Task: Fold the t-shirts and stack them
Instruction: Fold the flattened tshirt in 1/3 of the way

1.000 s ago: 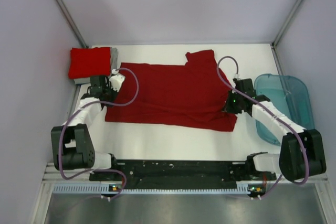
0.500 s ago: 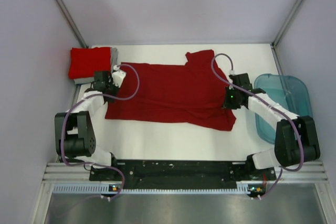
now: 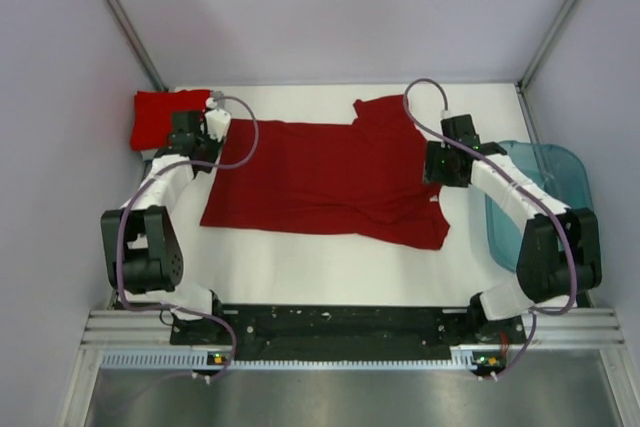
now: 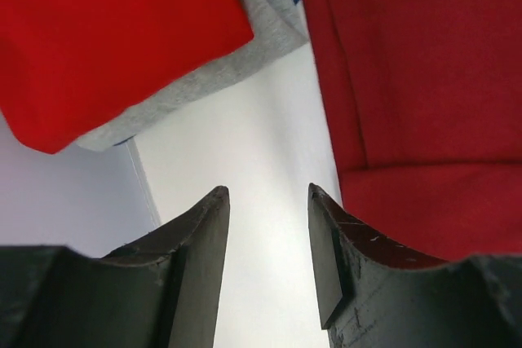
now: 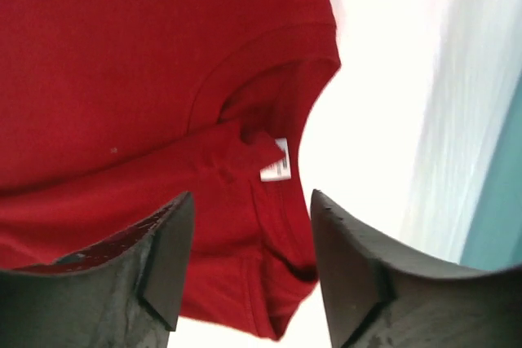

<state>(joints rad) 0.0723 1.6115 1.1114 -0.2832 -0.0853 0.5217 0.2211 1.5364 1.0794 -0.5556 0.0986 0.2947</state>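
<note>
At the far left corner of the table [image 3: 300, 267], 2 of the 3 shirts look finished: the bright red shirt [image 3: 155, 117] lies folded on top of the grey shirt [image 4: 245, 59], whose edge shows from under it in the left wrist view. I judge that stack to be about two thirds of the job.

The left gripper [image 4: 267, 193] hangs just beside this stack, over bare table between it and the hem side of the third shirt. Its jaws are spread and nothing is between them.

The dark red shirt [image 3: 320, 182] fills the middle of the table. It lies flat as a wide band, apparently doubled over once lengthwise, with 1 sleeve [image 3: 383, 109] sticking out at the far edge. It has yet to be brought down to a small rectangle and set on the stack, so the remaining folds and the carry to the left corner are what is left.

The right gripper [image 5: 251, 197] is above the neck end of this shirt, over the collar [image 5: 245, 79] and its white label [image 5: 279, 167]. Its jaws are apart too, and they grip no cloth.

At the far right stands the teal tub [image 3: 565, 172], partly hidden by the right arm. The part that shows holds nothing.
</note>
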